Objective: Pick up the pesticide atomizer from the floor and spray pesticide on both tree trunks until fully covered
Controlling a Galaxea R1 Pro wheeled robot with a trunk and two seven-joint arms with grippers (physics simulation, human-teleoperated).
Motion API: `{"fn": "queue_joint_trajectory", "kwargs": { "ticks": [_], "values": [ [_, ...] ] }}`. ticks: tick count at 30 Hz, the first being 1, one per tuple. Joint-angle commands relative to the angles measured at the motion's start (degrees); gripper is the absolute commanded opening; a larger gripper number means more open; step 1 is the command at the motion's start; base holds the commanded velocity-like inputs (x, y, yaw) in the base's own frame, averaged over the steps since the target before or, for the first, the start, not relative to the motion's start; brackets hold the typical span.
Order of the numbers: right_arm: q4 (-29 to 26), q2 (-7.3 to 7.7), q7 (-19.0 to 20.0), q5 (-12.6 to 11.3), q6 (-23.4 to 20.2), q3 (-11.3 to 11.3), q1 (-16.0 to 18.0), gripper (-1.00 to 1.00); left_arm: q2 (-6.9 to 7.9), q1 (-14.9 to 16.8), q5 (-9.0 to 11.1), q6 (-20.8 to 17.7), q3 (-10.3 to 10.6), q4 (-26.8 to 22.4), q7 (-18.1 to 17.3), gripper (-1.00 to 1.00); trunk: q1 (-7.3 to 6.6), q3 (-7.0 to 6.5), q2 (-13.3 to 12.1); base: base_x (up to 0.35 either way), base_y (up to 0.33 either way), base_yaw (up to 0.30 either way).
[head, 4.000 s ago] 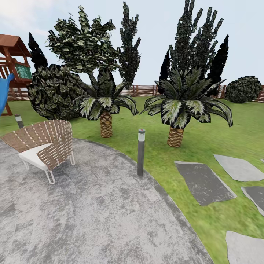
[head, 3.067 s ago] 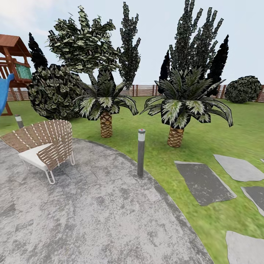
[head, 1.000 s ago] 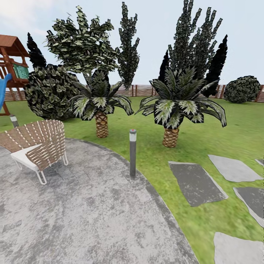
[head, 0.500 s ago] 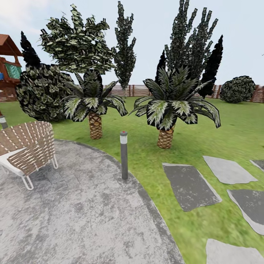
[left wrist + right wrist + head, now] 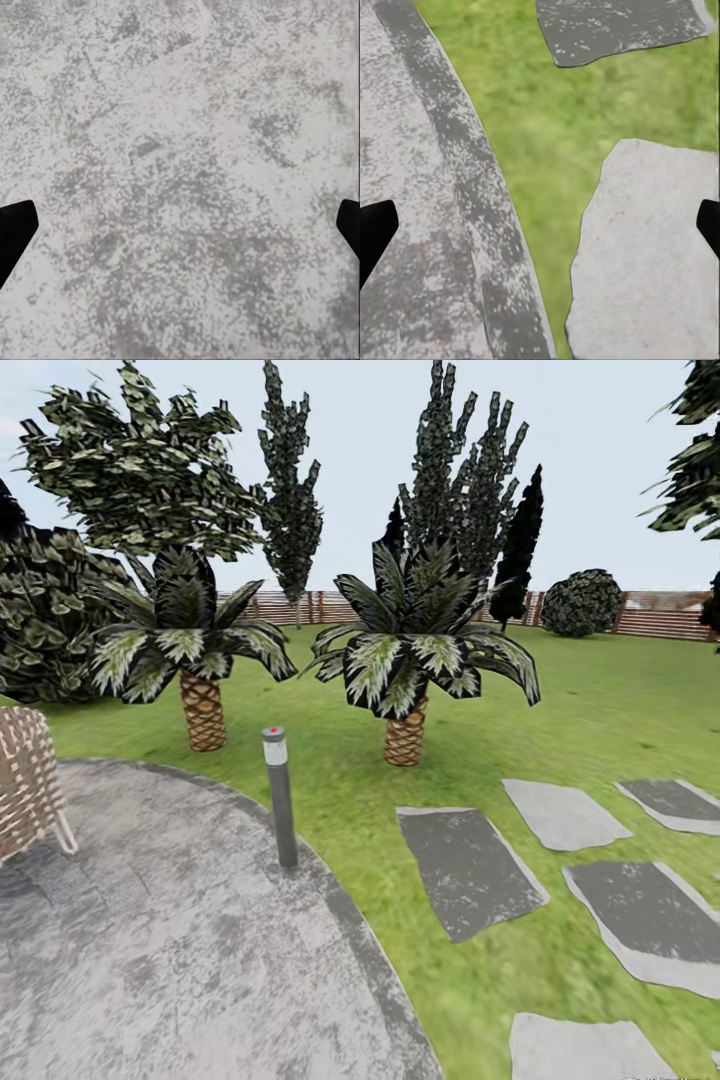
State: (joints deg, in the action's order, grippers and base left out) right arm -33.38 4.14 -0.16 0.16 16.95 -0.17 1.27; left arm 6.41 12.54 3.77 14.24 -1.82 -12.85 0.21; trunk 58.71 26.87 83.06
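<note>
Head view: round grey paved patch (image 5: 150,940) curves along its dark edge into open lawn (image 5: 600,700) with flat stepping stones (image 5: 470,870); lamp post (image 5: 280,795) stands at the rim, two short palms (image 5: 405,660) beyond, fence (image 5: 660,615) far back. Left gripper (image 5: 180,232) spread wide over bare paving, empty. Right gripper (image 5: 540,225) spread wide, empty, above the paving edge, grass strip and a stone.

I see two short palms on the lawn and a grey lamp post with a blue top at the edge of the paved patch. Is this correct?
Not quite: the top of the lamp post is red, not blue, as the head view shows. The rest holds: two short palms stand on the lawn, and the post stands at the edge of the paved patch.
</note>
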Motion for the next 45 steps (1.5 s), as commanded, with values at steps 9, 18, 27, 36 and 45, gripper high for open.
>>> {"fn": "queue_joint_trajectory", "kwargs": {
  "ticks": [9, 18, 27, 36, 45],
  "values": [
    [0.07, -0.01, -0.02, 0.02, 0.19, -0.01, 0.05, 1.0, 0.0, 0.02, 0.38, 0.17, -0.04, 0.02, -0.03, 1.0, 0.02, 0.06, 0.02, 0.247, -0.235, -0.22],
    [0.07, -0.01, -0.02, 0.02, 0.19, -0.01, 0.05, 1.0, 0.0, 0.02, 0.36, 0.17, -0.03, 0.02, -0.03, 1.0, 0.02, 0.06, 0.02, 0.25, -0.235, -0.026],
    [0.07, -0.01, -0.02, 0.02, 0.19, -0.01, 0.05, 1.0, 0.0, 0.02, 0.37, 0.17, -0.03, 0.02, -0.03, 1.0, 0.02, 0.06, 0.02, 0.25, -0.235, 0.0],
    [0.07, -0.08, -0.02, 0.02, 0.19, 0.0, 0.05, 1.0, 0.0, 0.01, 0.36, 0.17, -0.03, 0.11, -0.03, 1.0, 0.02, 0.06, 0.02, 0.251, -0.235, 0.0],
    [0.07, -0.09, -0.02, 0.02, 0.19, 0.06, 0.05, 1.0, 0.0, 0.02, 0.36, 0.18, -0.03, 0.11, -0.03, 1.0, 0.02, 0.06, 0.02, 0.251, -0.235, 0.0]
  ]
}}
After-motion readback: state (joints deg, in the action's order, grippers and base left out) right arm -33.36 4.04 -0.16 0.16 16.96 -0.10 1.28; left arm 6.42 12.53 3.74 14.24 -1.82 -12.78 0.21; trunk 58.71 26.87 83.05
